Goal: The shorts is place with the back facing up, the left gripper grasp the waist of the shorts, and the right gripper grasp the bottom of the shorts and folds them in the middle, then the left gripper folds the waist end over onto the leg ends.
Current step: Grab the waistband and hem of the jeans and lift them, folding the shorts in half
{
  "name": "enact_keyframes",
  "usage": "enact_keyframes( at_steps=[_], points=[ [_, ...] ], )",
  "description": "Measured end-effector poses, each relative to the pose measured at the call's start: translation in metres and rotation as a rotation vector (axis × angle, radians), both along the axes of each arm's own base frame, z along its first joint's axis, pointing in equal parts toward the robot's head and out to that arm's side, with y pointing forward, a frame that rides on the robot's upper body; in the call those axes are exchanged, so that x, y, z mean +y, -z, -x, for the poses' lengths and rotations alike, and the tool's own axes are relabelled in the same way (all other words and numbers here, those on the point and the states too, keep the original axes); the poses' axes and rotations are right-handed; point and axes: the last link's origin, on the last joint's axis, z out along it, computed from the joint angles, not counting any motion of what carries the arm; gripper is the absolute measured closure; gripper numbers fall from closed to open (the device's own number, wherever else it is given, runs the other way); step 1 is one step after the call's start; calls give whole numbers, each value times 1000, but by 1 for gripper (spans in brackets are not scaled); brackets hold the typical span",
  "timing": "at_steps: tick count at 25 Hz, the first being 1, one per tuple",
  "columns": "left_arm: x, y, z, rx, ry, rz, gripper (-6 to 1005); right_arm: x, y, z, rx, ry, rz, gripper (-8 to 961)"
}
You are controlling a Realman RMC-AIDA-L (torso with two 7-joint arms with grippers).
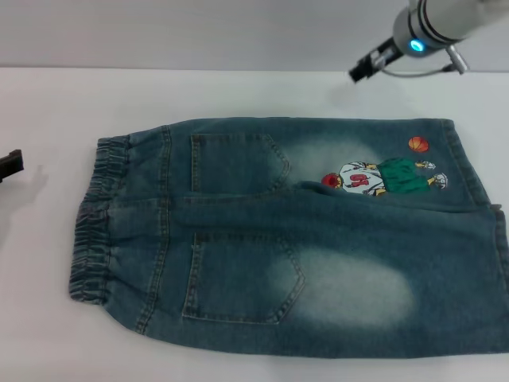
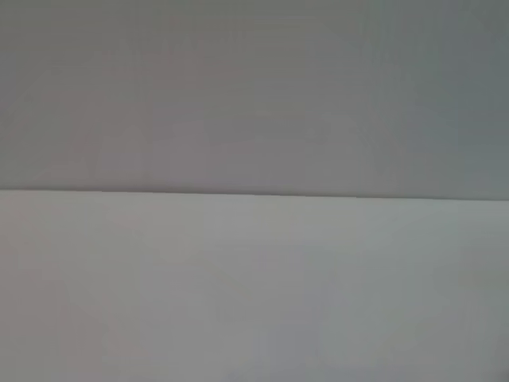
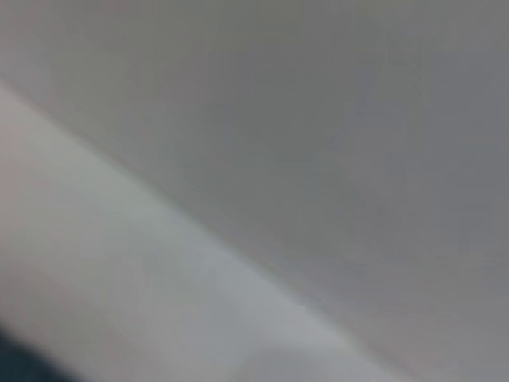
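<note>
The shorts (image 1: 286, 239) lie flat on the white table, back up, with two patch pockets showing. Their gathered waist (image 1: 95, 219) is at the left. The bottom of the shorts, the leg ends (image 1: 477, 199), lies at the right beside the cartoon print (image 1: 382, 177). The nearer leg's hem runs past the picture's right edge. Only a black tip of my left gripper (image 1: 9, 165) shows at the far left edge, low over the table and apart from the waist. My right gripper (image 1: 366, 68) hangs beyond the far edge of the shorts, above the table, touching nothing.
The white table (image 1: 238, 91) runs back to a grey wall (image 1: 199, 32). The left wrist view shows only table (image 2: 254, 286) and wall (image 2: 254, 95). The right wrist view shows table (image 3: 119, 263), wall (image 3: 334, 119) and a dark blue corner (image 3: 9, 362).
</note>
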Motion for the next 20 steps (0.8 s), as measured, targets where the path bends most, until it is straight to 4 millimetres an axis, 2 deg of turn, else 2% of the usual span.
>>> enact_keyframes(
  at_steps=[2,6,10,14,20],
  points=[
    [0,-2,1,-5,-6,-9,140,4,1,6,-16,-56,-44,236],
    [0,-2,2,-8,-11,-11,140,6,15,10,67,-143,-111,238],
    [2,3,4,-17,-22,-2,139,7,17,4,167,-261,-251,239],
    [4,4,5,-23,-26,0,139,-8,26,1,275,-407,-374,239],
    [5,6,5,-33,-32,3,139,-25,22,-5,312,-535,-483,240]
  ],
)
